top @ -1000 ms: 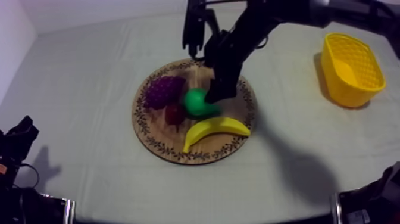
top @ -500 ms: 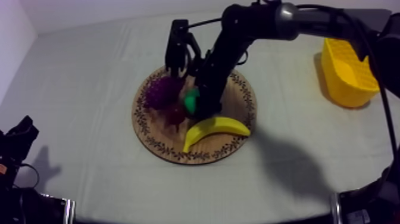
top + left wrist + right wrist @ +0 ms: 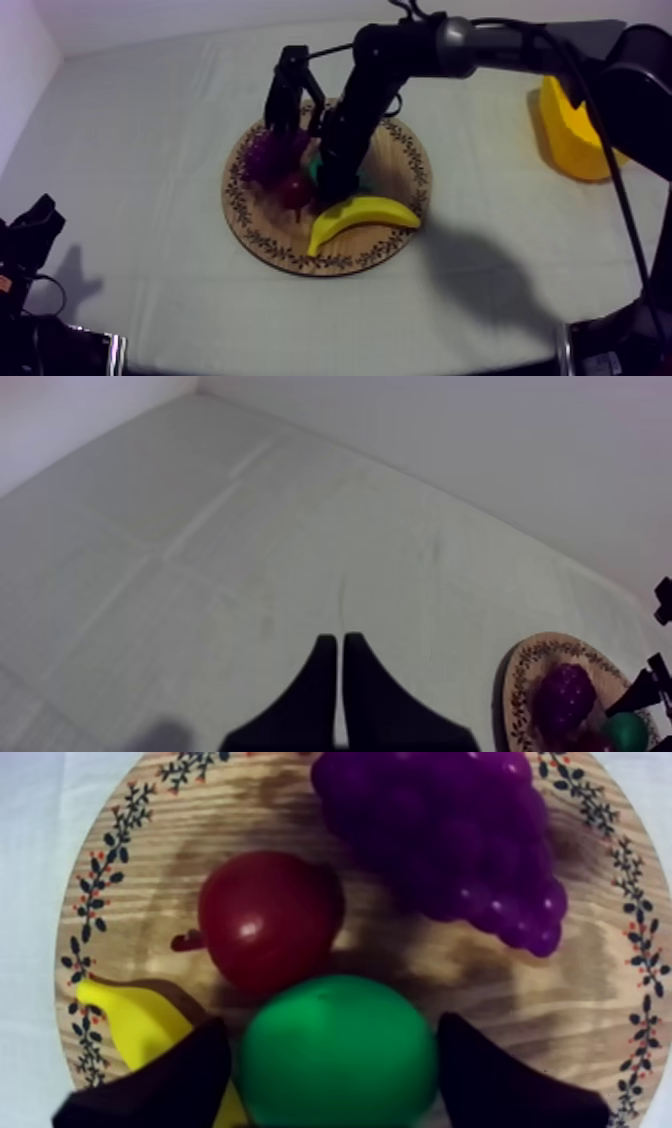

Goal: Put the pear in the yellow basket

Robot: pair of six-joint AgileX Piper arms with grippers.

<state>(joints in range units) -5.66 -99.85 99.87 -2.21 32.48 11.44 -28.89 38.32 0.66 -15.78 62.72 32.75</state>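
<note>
My left gripper (image 3: 335, 641) rests low at the left of the table (image 3: 200, 556), fingers pressed together on nothing. On the round wooden board with a patterned rim (image 3: 400, 987), my right gripper (image 3: 333, 1037) straddles the glossy green toy pear (image 3: 335, 1062) with fingers spread, not yet gripping. The pear looks light, hard and slippery, so I would pinch its broad belly squarely. The yellow plastic basket (image 3: 570, 135) stands well apart, at the right.

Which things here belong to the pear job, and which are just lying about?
Belong to the job: pear, wooden board, yellow basket, right gripper at the pear.
Lying about: grapes, small red fruit, banana, left gripper.
</note>
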